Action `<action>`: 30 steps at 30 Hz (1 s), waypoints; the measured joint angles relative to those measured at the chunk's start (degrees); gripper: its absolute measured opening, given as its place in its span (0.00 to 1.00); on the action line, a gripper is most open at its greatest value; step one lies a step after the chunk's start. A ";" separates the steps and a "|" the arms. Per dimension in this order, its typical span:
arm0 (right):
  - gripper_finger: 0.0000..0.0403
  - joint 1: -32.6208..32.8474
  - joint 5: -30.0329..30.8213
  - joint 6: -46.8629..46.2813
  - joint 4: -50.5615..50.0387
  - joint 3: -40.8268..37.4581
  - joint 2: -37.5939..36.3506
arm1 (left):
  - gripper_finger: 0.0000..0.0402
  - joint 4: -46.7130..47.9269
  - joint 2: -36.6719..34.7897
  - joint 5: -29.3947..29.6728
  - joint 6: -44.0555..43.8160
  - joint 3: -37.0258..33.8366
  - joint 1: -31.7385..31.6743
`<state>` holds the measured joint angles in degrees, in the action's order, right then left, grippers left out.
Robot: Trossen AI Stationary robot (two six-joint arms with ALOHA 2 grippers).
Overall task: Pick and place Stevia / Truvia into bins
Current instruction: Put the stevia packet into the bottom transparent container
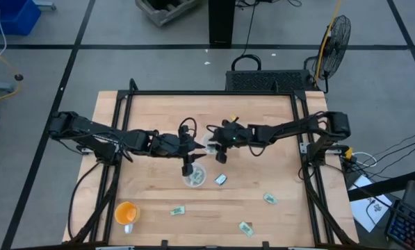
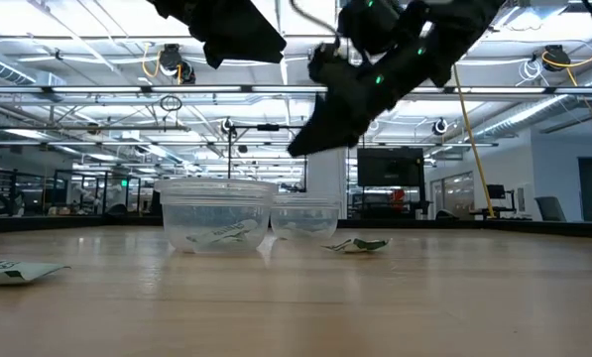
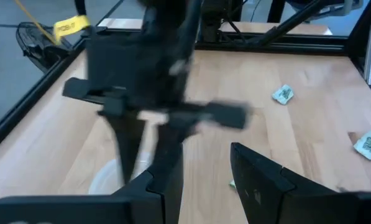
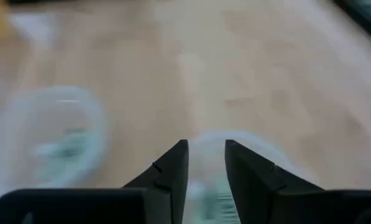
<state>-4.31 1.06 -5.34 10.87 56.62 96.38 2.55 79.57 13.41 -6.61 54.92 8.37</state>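
Both grippers hover over the two bins [image 1: 194, 176], left gripper [image 1: 187, 169] with fingers parted and empty, right gripper [image 1: 221, 157] likewise, so the next move is fetching a packet [image 1: 220, 180] off the desk [image 1: 151, 111].

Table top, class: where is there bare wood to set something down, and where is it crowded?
Bare: the far strip behind both arms, and the left side above the orange cup. Crowded: the middle, where both grippers hang over the clear cups, and the near edge with scattered packets.
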 joint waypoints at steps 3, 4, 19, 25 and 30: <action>0.21 1.79 -6.56 -0.09 -0.39 0.00 -3.75 | 0.35 -0.14 0.00 0.06 1.80 0.00 -0.42; 0.20 2.52 -9.16 -0.50 -0.43 0.00 -5.17 | 0.35 -0.08 0.00 0.15 2.95 0.00 -0.42; 0.13 15.61 -17.31 1.58 -2.16 -8.89 -12.46 | 0.35 5.69 0.00 -14.02 -2.06 0.00 0.94; 0.15 15.44 -14.42 1.85 -2.06 -11.28 -12.48 | 0.35 16.80 0.00 -22.47 -11.69 0.00 7.74; 0.14 14.42 -14.40 1.55 -2.09 -11.26 -12.47 | 0.35 22.45 0.00 -21.81 -23.24 0.00 16.23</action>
<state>10.12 -13.34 -3.79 8.78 45.36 83.91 25.00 79.57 -8.40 -29.85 54.92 24.60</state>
